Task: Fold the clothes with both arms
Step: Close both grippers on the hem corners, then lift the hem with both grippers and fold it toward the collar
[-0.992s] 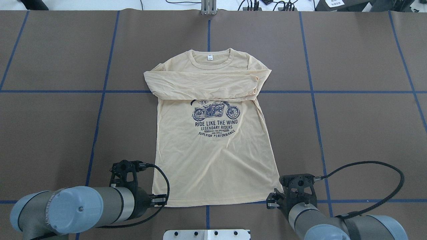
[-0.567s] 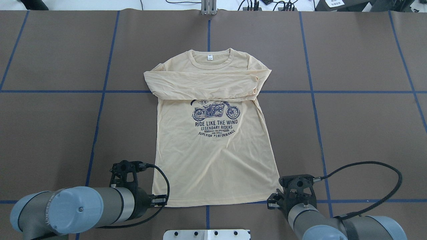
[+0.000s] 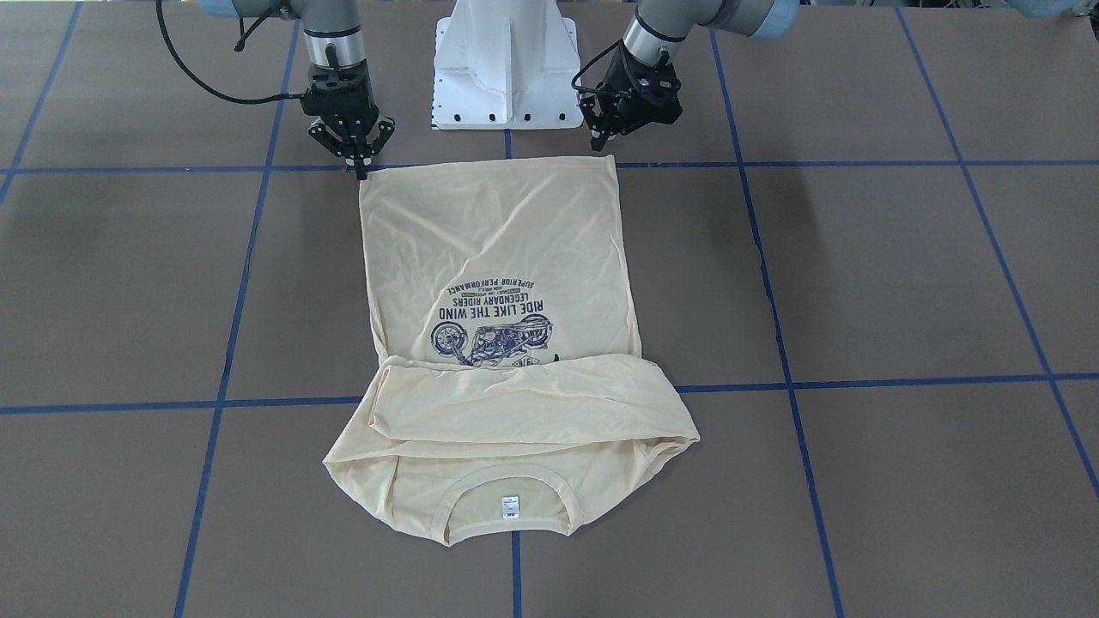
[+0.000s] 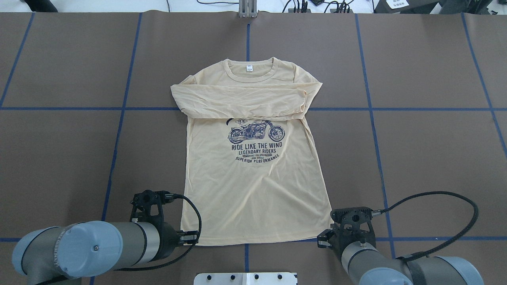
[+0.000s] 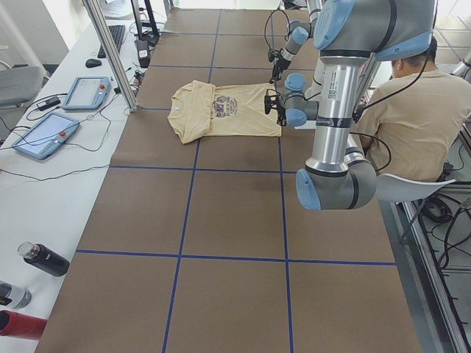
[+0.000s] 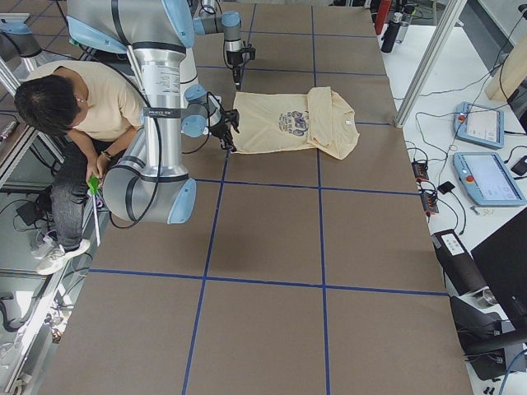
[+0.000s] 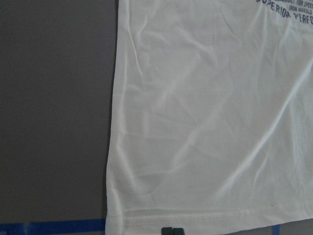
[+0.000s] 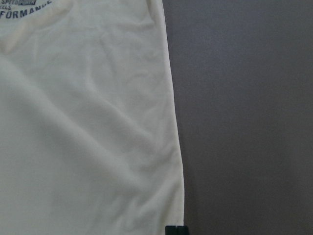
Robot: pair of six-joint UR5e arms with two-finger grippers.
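- lying flat, is it, the t-shirt [image 4: 253, 190]?
- yes, print up, midway between the left and right edges of the desk [image 4: 427, 158]. the collar points to the far edge and the hem runs along the robot's edge, just short of the white base plate [image 3: 506, 60].
- sleeves?
- both sleeves [image 4: 241, 103] are folded across the chest, one over the other, and cover the top of the motorcycle print [image 4: 256, 140]. the neck label [image 4: 249, 68] shows inside the collar.
- where's the left gripper [image 3: 598, 146]?
- low at the hem corner on the robot's left. its wrist camera shows two fingertips [image 7: 171, 230] pressed together hovering over the stitched hem, a little in from the corner.
- holding cloth?
- no, no fabric is nipped between them.
- and the right gripper [image 3: 360, 165]?
- at the other hem corner. its fingers come to a point that touches the corner, and its wrist view shows a dark tip [image 8: 176, 229] just below the shirt's side edge. the fingers are together, but whether on cloth i can't say.
- and the hem?
- it lies on the desk, lightly creased.
- anything else?
- blue tape lines [image 4: 372, 109] grid the brown surface, and a person [image 6: 74, 99] in a tan shirt sits beyond the robot's edge.
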